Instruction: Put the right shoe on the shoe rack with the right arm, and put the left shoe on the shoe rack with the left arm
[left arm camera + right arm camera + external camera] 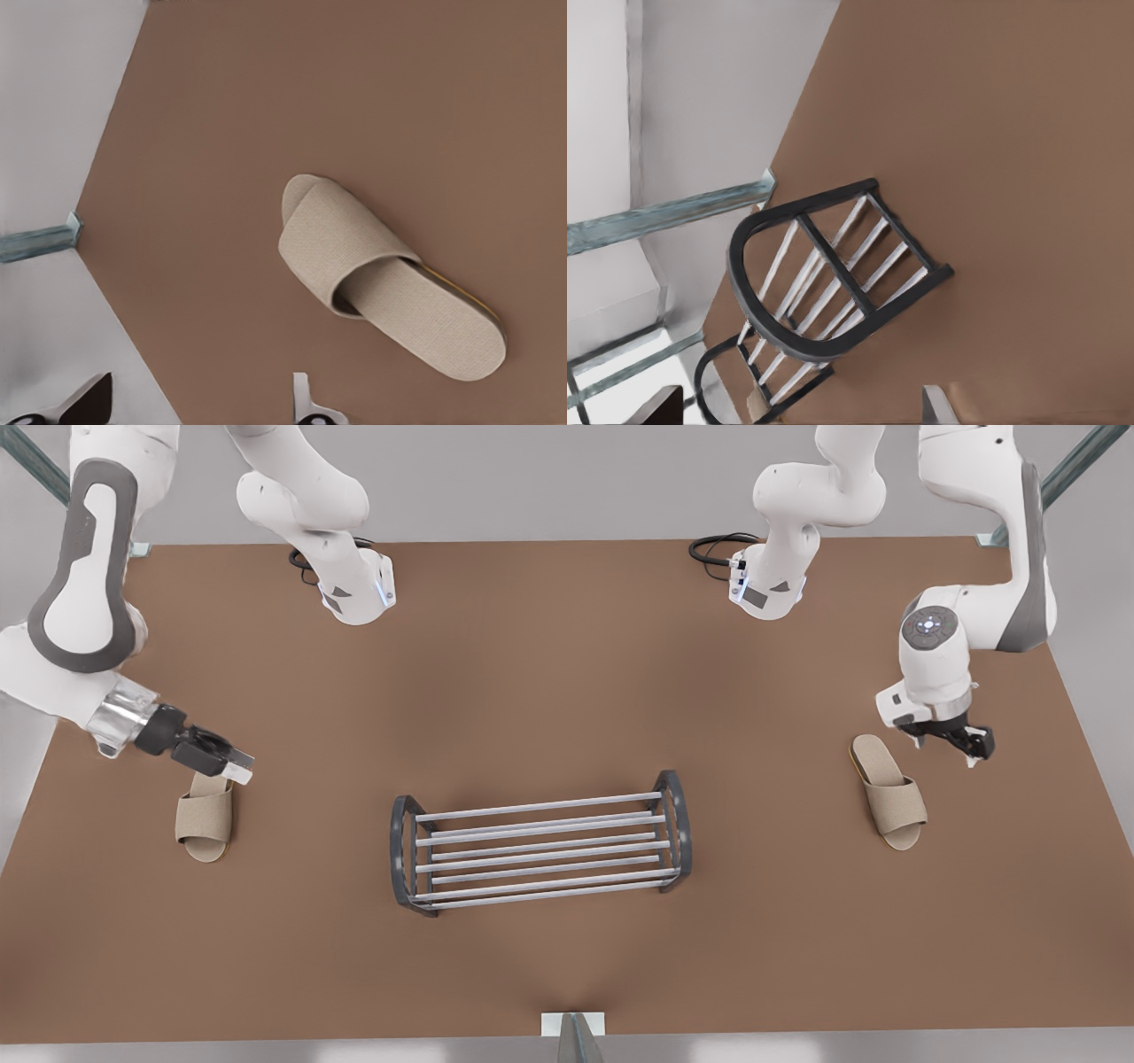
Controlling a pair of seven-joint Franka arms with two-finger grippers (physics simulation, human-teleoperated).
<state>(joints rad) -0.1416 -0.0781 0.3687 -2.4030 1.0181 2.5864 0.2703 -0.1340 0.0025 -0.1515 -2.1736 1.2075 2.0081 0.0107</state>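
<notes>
**Both grippers open and empty, each near its slipper**

Front view: The right gripper (pixel 223 763) is at the front view's left, tilted down towards the table (pixel 549 691). Its fingers are parted and hold nothing. Their tips overlap the heel end of the right shoe (pixel 205 820), a beige slipper lying flat; whether they touch it cannot be told. The left gripper (pixel 962 744) is at the front view's right, pointing down. Its fingers are also apart and empty. The left shoe (pixel 889 790) lies flat just beside it, on the side towards the middle of the table, with its heel end nearest the fingers and a gap between them. The shoe rack (pixel 540 841) stands between the two slippers, well apart from both, with its silver bars bare.

Left wrist view: The left gripper (pixel 199 409) shows two fingertips (pixel 306 403) spread wide with only bare table between them. The left shoe (pixel 381 288) lies whole on the brown surface, clear of both tips and outside the gap, a yellow edge showing along its sole.

Right wrist view: The right gripper (pixel 797 412) has its fingertips (pixel 935 405) far apart, nothing gripped. The shoe rack (pixel 833 283) is seen end-on beyond them, one dark curved frame nearest, standing on the table away from the fingers.
</notes>
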